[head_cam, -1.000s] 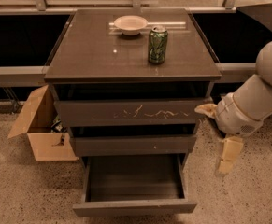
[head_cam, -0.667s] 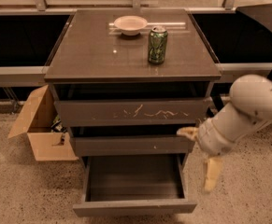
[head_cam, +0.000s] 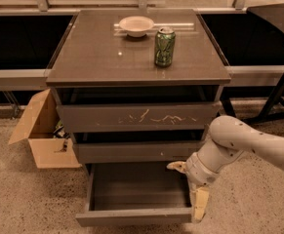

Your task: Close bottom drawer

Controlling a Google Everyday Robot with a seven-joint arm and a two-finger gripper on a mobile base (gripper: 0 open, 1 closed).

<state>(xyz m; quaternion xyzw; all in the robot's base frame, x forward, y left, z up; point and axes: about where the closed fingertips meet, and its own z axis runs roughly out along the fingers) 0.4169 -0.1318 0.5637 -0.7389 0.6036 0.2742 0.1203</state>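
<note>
The bottom drawer (head_cam: 131,217) stands wide open at the foot of the cabinet (head_cam: 136,116), pulled out toward the near side. The gripper (head_cam: 185,191) hangs at the drawer's right near corner, spread wide and holding nothing. A green can (head_cam: 164,46) and a white bowl (head_cam: 136,25) sit on the counter (head_cam: 92,57).

Office-like workspace, speckled floor (head_cam: 34,199), cardboard box (head_cam: 40,135) (beside cabinet (head_cam: 92,57)), gripper (head_cam: 190,186) at right edge of bottom drawer (head_cam: 131,217)

Dim amber light; fingers (head_cam: 200,204) beside drawer (head_cam: 131,217)
</note>
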